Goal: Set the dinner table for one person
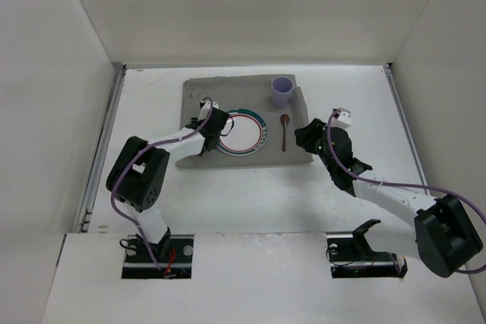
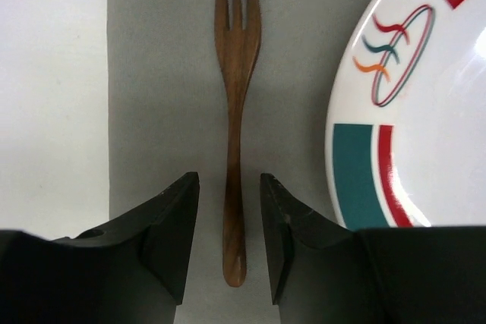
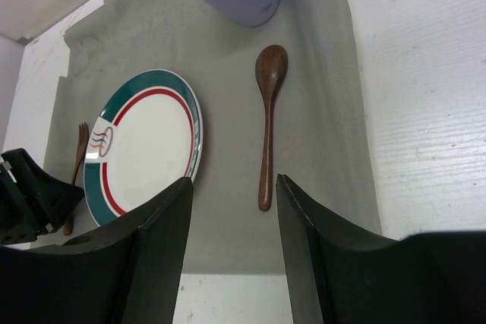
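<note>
Top view, dinner table [image 1: 250, 202]: white, flat, rigid, fixed; a surface to set things on, not to grasp; spread beneath both claws.
Top view, setting: grey mat [image 1: 228, 87] bearing plate [image 1: 247, 133], spoon [image 1: 284, 130] and lilac cup [image 1: 282, 92].
Top view, left claw [image 1: 211, 128]: low at the plate's left rim; opening not legible here.
Left wrist, wooden fork [image 2: 237, 58]: flat on the mat, handle between the jaws, tines pointing ahead; judged light, stiff, slim; best pinched mid-handle.
Left wrist, left claw: partly open, straddling the handle, slight gap each side, gripping nothing.
Right wrist, right claw [image 3: 234, 187]: well open, empty, over the mat; spoon just ahead, plate ahead-left, cup far ahead, bare table to the right.
</note>
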Tool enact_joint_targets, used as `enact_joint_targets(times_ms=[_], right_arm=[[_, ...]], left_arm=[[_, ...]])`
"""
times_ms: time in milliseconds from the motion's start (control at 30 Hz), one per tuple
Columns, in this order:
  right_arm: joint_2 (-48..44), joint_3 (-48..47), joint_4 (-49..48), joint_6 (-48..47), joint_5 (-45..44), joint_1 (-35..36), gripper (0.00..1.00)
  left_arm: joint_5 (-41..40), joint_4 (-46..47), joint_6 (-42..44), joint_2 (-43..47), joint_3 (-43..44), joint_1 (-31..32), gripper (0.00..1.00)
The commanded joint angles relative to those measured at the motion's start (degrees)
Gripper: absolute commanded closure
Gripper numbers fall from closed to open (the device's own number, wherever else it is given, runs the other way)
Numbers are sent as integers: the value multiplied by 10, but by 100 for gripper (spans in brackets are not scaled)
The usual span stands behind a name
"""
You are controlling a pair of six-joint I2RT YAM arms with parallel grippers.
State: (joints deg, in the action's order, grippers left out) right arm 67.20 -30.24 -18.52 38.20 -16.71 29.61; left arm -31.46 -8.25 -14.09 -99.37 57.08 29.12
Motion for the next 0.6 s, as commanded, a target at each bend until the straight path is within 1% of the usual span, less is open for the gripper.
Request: enact_joint_targets(times_ms=[0, 67, 167, 333, 433, 500, 567], right_arm=[[-4, -8, -31, -3, -9, -1, 46], [-8, -3, -34, -1, -10, -3, 46], [-2, -7, -32, -1, -4, -2, 46], [-1, -5, -34, 0, -7, -3, 46], [-11, -3, -34, 0, -13, 0, 46], [-27, 7, -35, 3, -30, -3, 46], [-40, 18, -41, 9, -44, -9, 49]], left_arm=[[-32, 3, -7, 46, -15, 0, 62], [-43, 3, -15, 77, -18, 3, 61], [-47, 8, -32, 149, -35, 6, 60], [-38, 34, -109, 295, -107, -10, 60], [-43, 25, -172, 381, -167, -44, 59], [-34, 8, -220, 435, -206, -81, 58], [-14, -24, -268, 492, -245, -131, 57]])
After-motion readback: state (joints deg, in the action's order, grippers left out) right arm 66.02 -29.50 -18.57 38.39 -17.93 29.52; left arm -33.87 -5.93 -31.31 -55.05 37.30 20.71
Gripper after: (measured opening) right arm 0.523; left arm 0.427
